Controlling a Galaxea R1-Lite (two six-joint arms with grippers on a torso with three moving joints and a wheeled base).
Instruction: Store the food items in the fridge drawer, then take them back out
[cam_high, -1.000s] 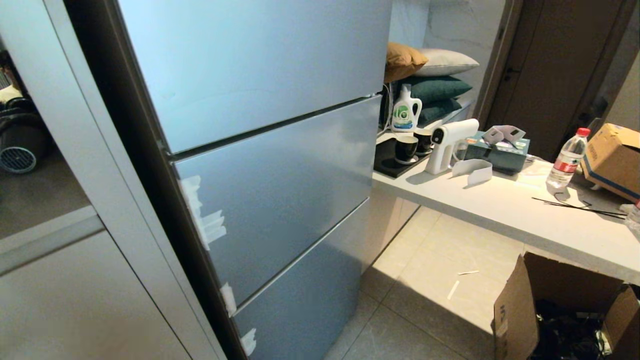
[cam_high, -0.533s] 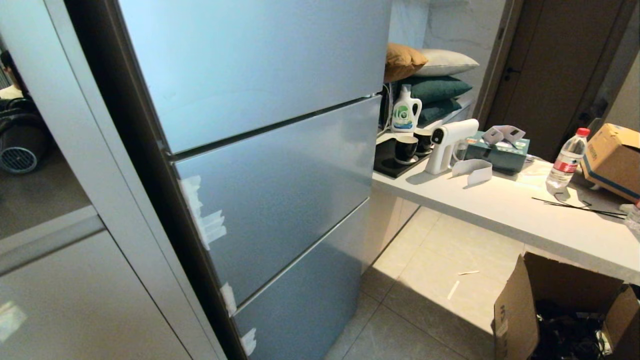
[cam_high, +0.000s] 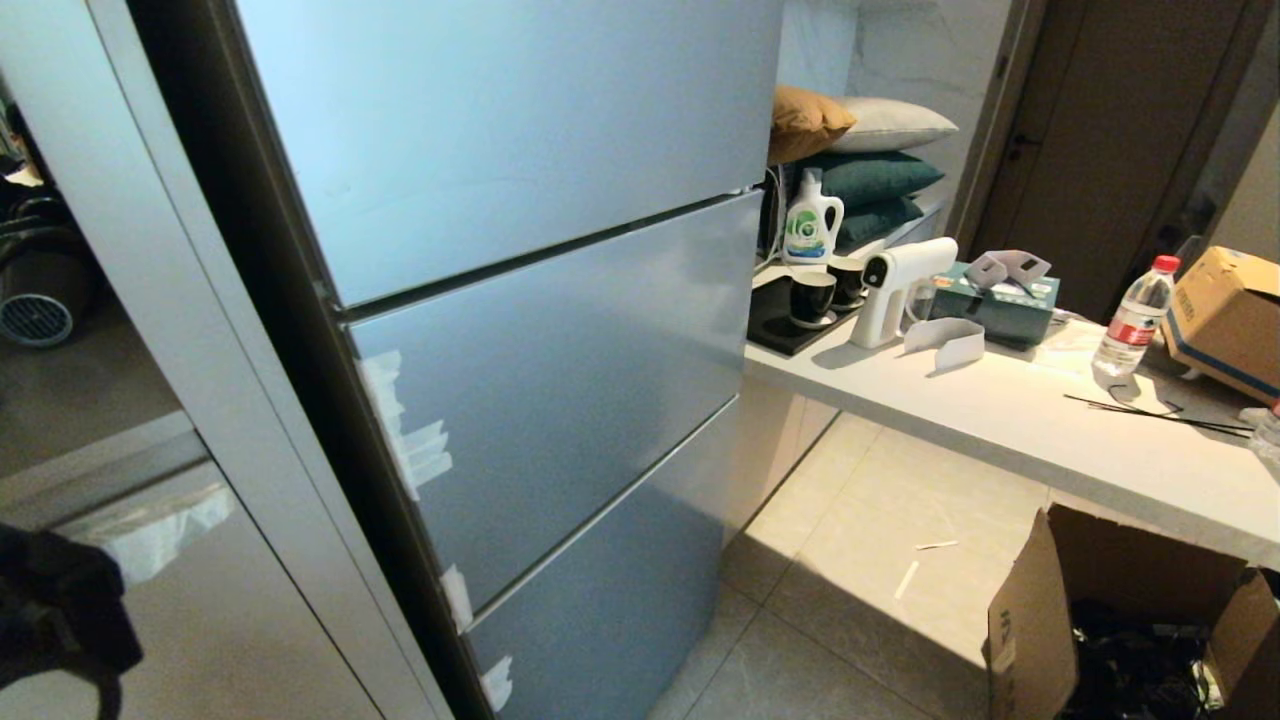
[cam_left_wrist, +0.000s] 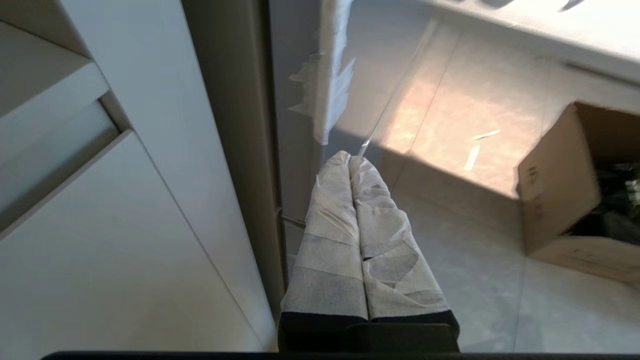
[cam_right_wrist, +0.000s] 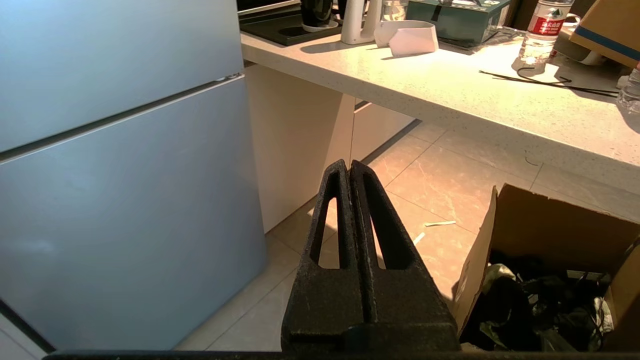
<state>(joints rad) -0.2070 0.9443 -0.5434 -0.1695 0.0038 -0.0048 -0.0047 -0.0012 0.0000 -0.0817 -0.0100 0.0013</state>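
Note:
The blue-grey fridge (cam_high: 520, 150) stands closed. Its middle panel (cam_high: 560, 390) is flush, so the fridge drawer behind it is hidden. No food items show in any view. My left arm (cam_high: 55, 610) is a dark shape in the head view's bottom left corner, with pale taped fingers (cam_high: 150, 525) in front of the grey cabinet. In the left wrist view my left gripper (cam_left_wrist: 349, 159) is shut and empty, pointing at the fridge's left edge near its lower seam. My right gripper (cam_right_wrist: 348, 165) is shut and empty, held level, back from the fridge.
A grey cabinet (cam_high: 230, 620) adjoins the fridge's left side. White tape strips (cam_high: 405, 440) mark the fridge's left edge. To the right, a pale counter (cam_high: 1000, 420) holds a water bottle (cam_high: 1135, 320), a white spray gun (cam_high: 895, 290) and cups. An open cardboard box (cam_high: 1040, 620) sits on the floor.
My left arm has risen into the head view's bottom left corner, in front of the cabinet. The fridge, the counter and the right gripper are as before.

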